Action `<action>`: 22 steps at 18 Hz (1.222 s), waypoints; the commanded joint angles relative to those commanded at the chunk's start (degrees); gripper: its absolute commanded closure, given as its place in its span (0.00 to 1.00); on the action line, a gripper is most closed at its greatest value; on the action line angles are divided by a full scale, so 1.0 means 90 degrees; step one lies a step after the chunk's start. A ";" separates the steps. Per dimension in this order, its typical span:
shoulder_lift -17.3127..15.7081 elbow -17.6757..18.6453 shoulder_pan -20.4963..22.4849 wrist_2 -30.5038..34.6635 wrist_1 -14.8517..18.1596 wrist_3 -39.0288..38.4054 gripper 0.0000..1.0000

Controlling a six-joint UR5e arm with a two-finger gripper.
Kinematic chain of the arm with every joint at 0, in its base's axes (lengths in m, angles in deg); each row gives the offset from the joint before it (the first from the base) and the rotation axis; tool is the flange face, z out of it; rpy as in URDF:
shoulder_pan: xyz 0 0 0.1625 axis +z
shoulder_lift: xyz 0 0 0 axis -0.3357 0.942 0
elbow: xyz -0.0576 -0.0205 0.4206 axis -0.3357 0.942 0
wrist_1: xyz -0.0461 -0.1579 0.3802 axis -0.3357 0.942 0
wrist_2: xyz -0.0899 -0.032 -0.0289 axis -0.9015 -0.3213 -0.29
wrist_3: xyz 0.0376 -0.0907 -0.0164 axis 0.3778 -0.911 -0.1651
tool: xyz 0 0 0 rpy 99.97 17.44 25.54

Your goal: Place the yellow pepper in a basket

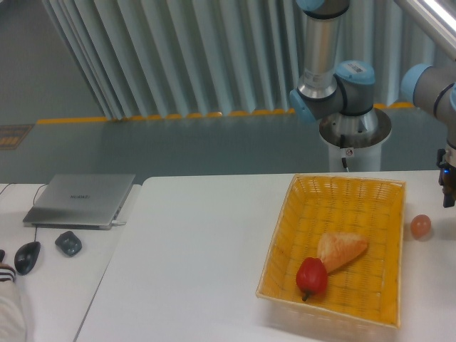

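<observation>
Camera view from the fixed position is showing a white table [199,249] with a large rectangular yellow-orange woven wicker basket [349,196] sitting toward its right side. Inside the basket, a tan wedge-shaped piece of bread [340,249] is lying near the middle, and a glossy red pepper [311,278] is resting just at its 8 o'clock, the two touching or nearly so. A small round orange-pink ball-like object [421,226] is sitting on the table just outside the basket's right wall, at roughly 3 o'clock from the bread.

At the far right edge, the dark two-finger gripper [449,194] is hanging from the grey-and-blue robot arm [427,85], mostly cut off by the frame; whether its fingers are apart or together cannot be told. It is hovering at about 1 o'clock from the orange-pink object, apart from it and outside the basket.

No bright-yellow pepper is visible anywhere in this view, neither in the basket, on the table, nor at the visible part of the gripper, so its position relative to the gripper cannot be told.

On a separate white surface at the left, a closed silver laptop [82,199] is lying, with a dark computer mouse [27,256] and a small dark grey rounded object [68,243] at its 7 o'clock.
</observation>
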 joint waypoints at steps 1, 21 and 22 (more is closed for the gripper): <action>-0.0029 0.0020 0.0001 0.0029 0.0000 0.0000 0.00; -0.0098 0.0586 0.0254 0.1484 -0.0039 0.1738 0.00; -0.0136 0.0596 0.0283 0.1484 -0.0039 0.1796 0.00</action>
